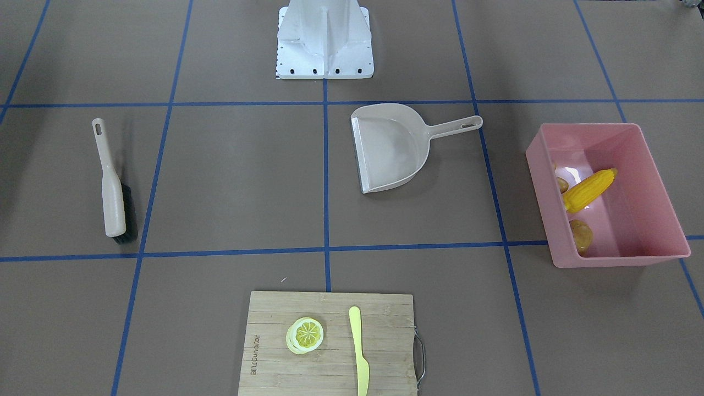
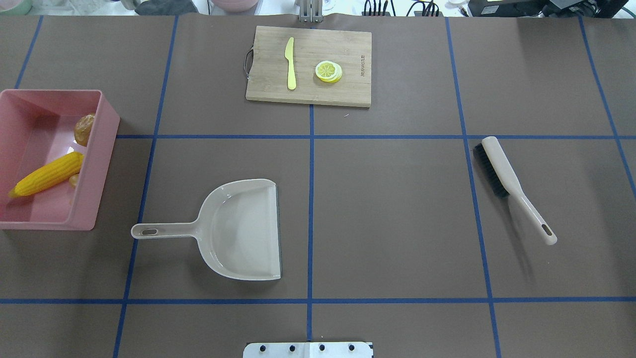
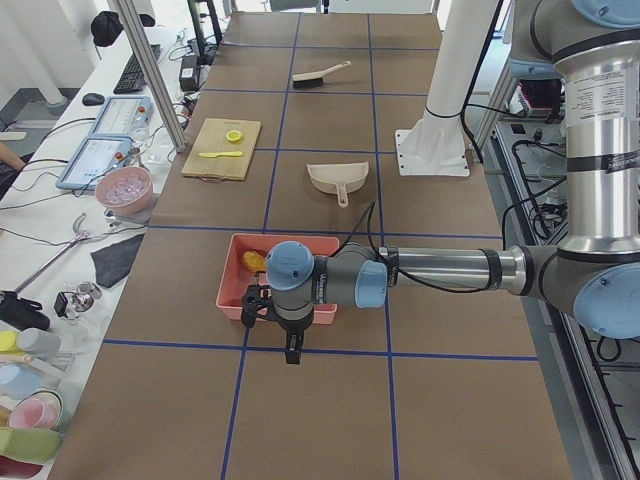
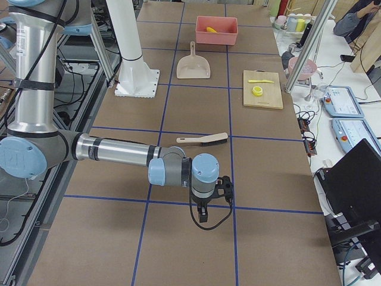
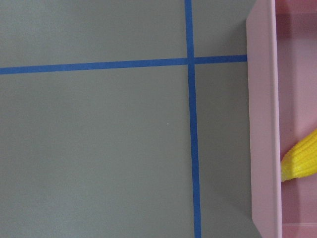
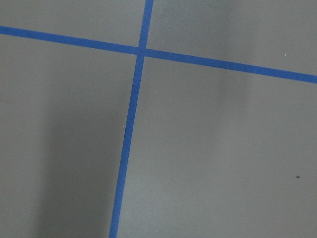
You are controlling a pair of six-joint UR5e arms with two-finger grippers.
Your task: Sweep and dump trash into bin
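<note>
Three bits of trash (image 2: 84, 129) lie in the bin (image 2: 102, 149) on the left, the corn (image 2: 47, 174) slanting. Our left gripper (image 3: 291, 350) hangs near it, our right gripper (image 4: 203, 215) well apart. We cannot tell if their fingers are apart.

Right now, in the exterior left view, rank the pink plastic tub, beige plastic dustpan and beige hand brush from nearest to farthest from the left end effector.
1. Pink plastic tub, right beside the left end effector.
2. Beige plastic dustpan, mid-table.
3. Beige hand brush, far end.
</note>
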